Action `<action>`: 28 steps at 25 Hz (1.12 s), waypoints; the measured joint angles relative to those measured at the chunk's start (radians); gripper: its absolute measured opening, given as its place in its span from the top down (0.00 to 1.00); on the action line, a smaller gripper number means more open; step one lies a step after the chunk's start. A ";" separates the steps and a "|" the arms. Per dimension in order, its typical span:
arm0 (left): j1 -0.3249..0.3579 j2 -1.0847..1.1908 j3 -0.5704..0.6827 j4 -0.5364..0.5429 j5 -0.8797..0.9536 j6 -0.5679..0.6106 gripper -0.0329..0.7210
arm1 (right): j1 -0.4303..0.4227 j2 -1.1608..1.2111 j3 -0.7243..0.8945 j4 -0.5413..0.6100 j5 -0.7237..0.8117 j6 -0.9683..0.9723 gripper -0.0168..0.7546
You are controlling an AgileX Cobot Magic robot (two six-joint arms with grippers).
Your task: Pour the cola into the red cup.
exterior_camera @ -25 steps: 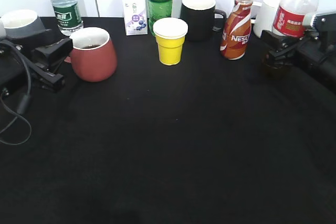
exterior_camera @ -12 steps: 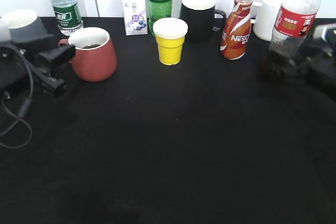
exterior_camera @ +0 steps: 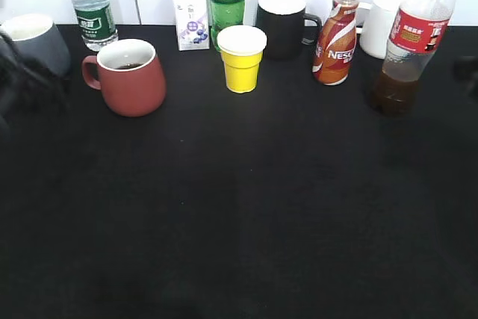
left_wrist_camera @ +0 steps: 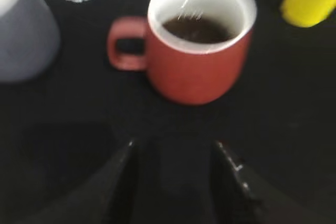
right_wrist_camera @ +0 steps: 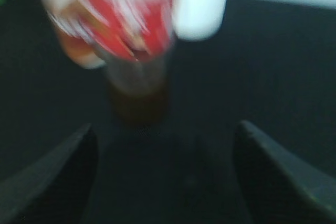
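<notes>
Well, from the exterior view I saw the cola [exterior_camera: 412, 42] standing upright on its own at the right of the table [exterior_camera: 246, 214], beside the Nescafe bottle [exterior_camera: 335, 33], with only a dark band of liquid left near its base. The red cup [exterior_camera: 131, 77] sat at the left, handle toward the grey mug [exterior_camera: 36, 41], with dark liquid showing inside. Both arms had almost gone from this view compared with half a second before, when the left one crowded the cup and the right one sat at the bottle's foot; only dark blurs remained at the two edges. A second back, the bottle was already standing upright.

Over to the left wrist view: the left hand [left_wrist_camera: 176, 163] was spread apart and empty, its fingers short of the cup, touching nothing. The cup's white inside held a shallow brown pool.

Then the right wrist view, badly blurred: the right hand [right_wrist_camera: 165, 174] stood wide apart, holding nothing, with the bottle upright ahead of it and clear of both fingers.

My read was that the pour was done and both arms were retreating. If I'd needed the bottle again, I judged it light now, thin-walled and likely to flex, so I'd have gripped it low, below the label and gently. The ceramic cup looked heavy, stable and rigid, but chippable.
</notes>
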 joint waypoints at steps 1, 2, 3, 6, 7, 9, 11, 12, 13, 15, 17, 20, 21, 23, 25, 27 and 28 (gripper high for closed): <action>-0.006 -0.051 -0.029 -0.004 0.083 0.000 0.50 | 0.071 -0.051 -0.025 0.019 0.121 0.003 0.21; -0.008 -0.105 -0.048 -0.015 0.177 0.000 0.51 | 0.144 -0.098 -0.052 0.066 0.235 0.006 0.21; -0.008 -0.173 -0.054 -0.026 0.237 0.000 0.51 | 0.218 -0.135 -0.077 0.100 0.326 0.007 0.21; -0.009 -0.405 -0.057 -0.033 0.442 0.000 0.51 | 0.344 -0.268 -0.112 0.196 0.520 0.007 0.21; -0.009 -0.512 -0.058 -0.032 0.503 0.010 0.51 | 0.352 -0.362 -0.123 0.245 0.602 0.005 0.21; -0.009 -0.674 -0.058 -0.037 0.598 0.045 0.51 | 0.354 -0.521 -0.133 0.348 0.751 -0.097 0.21; -0.009 -0.815 -0.058 -0.048 0.706 0.085 0.51 | 0.354 -0.690 -0.133 0.413 0.927 -0.202 0.21; -0.009 -0.872 -0.055 -0.051 0.761 0.112 0.51 | 0.355 -0.764 -0.131 0.413 1.004 -0.226 0.21; -0.009 -0.918 -0.037 -0.056 0.790 0.122 0.51 | 0.355 -0.823 -0.114 0.409 1.048 -0.237 0.21; -0.009 -1.015 0.042 -0.124 0.820 0.146 0.51 | 0.355 -0.919 -0.026 0.402 1.083 -0.253 0.21; -0.009 -1.090 0.119 -0.232 0.825 0.231 0.51 | 0.355 -0.984 0.043 0.429 1.092 -0.278 0.21; -0.009 -1.134 0.189 -0.259 0.811 0.259 0.51 | 0.355 -1.008 0.051 0.505 1.080 -0.399 0.21; -0.009 -1.136 0.190 -0.260 0.807 0.260 0.51 | 0.355 -1.009 0.051 0.508 1.077 -0.409 0.21; -0.009 -1.137 0.191 -0.260 0.802 0.263 0.51 | 0.355 -1.009 0.051 0.511 1.073 -0.411 0.21; -0.009 -1.137 0.191 -0.260 0.801 0.263 0.51 | 0.355 -1.009 0.051 0.524 1.072 -0.411 0.21; -0.009 -1.137 0.191 -0.260 0.801 0.263 0.51 | 0.355 -1.009 0.051 0.526 1.072 -0.411 0.21; -0.009 -1.137 0.192 -0.260 0.801 0.263 0.51 | 0.355 -1.009 0.051 0.527 1.071 -0.411 0.21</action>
